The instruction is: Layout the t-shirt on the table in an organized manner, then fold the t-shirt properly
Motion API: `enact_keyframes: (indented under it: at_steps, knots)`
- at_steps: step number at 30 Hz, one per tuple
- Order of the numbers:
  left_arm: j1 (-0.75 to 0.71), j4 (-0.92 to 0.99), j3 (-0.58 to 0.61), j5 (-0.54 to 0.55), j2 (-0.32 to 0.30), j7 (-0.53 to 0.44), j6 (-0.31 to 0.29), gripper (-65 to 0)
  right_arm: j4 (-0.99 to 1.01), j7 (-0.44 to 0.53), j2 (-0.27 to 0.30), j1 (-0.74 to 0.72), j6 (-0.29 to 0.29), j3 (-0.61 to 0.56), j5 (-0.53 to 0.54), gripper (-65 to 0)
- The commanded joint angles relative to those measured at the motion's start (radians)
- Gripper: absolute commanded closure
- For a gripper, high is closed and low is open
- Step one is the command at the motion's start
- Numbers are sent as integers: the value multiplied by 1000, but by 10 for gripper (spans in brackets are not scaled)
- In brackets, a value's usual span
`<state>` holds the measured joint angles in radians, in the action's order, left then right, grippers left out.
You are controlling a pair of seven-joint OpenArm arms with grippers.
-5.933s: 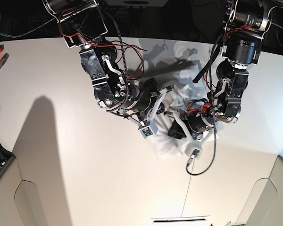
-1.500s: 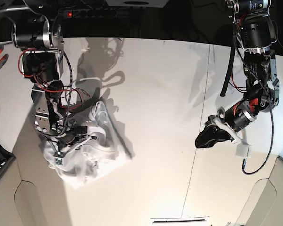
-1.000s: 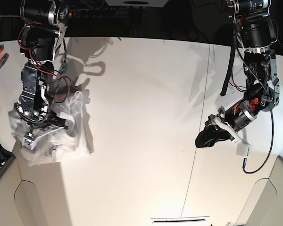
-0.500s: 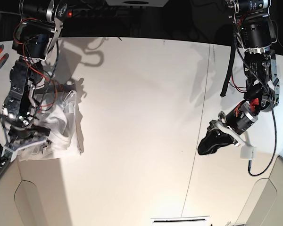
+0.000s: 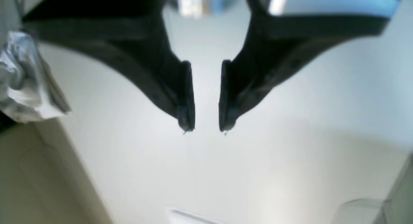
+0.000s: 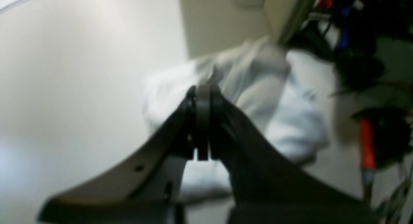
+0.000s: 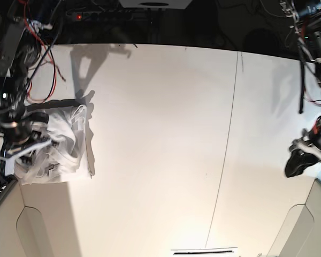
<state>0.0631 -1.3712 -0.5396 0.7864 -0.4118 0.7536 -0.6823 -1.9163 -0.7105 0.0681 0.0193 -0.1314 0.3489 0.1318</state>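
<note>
The white t-shirt (image 7: pixel 64 147) lies bunched at the left edge of the table (image 7: pixel 160 134). My right gripper (image 7: pixel 40 145) hovers over the heap. In the right wrist view its jaws (image 6: pixel 201 88) are pressed together, and the t-shirt (image 6: pixel 290 120) lies well below the tips. My left gripper (image 7: pixel 295 166) hangs near the table's right edge, far from the cloth. In the left wrist view it (image 5: pixel 205 130) stands open over bare table with nothing between its black fingers (image 5: pixel 185 98). The t-shirt (image 5: pixel 19 88) shows only as a crumpled corner at that view's far left.
A thin dark seam (image 7: pixel 224 155) crosses the table right of centre. Beige panels (image 7: pixel 43 225) flank the front corners, and cables and a red-handled tool (image 6: pixel 366 146) sit just past the shirt at the left edge. A white strip (image 7: pixel 203 250) lies at the front edge.
The right arm has dragged the bunched t-shirt further left, to the table's left edge. The left arm has swung right, toward the right edge, with its jaws unchanged.
</note>
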Motion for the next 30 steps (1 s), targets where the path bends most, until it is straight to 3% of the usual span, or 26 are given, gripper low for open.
enact_keyframes:
  at_steps: [1,5,8,12,14,17,22,27,28,30]
  knots:
    - [-22,-17,-20,47,-41,27,-16,-165,-49,10,18,27,-12,0,23,0]
    - [-194,-17,-103,211,-138,205,-16,-164,-169,-56,57,209,-72,1,56,0]
    - [-362,-17,-228,402,-193,369,-16,-163,-266,-142,95,351,-113,5,55,0]
    - [-573,-17,-412,679,-220,575,-16,-163,-363,-169,133,544,-121,52,56,0]
    - [-670,-17,-483,697,-219,643,-16,-163,-390,-169,137,621,-122,90,56,0]
    - [-814,-17,-542,697,-215,642,-16,-163,-401,-171,137,713,-153,148,69,0]
    - [-1006,-17,-525,697,-205,642,-16,-163,-387,-189,139,831,-196,212,169,0]
    - [-1137,-17,-365,697,-203,619,-16,-163,-241,-191,211,896,-279,212,304,0]
    - [-1152,-16,-312,693,-203,586,-16,-163,-184,-191,227,895,-290,212,336,0]
    - [-1171,-11,-194,568,-203,468,-16,-163,-54,-169,254,892,-320,212,393,0]
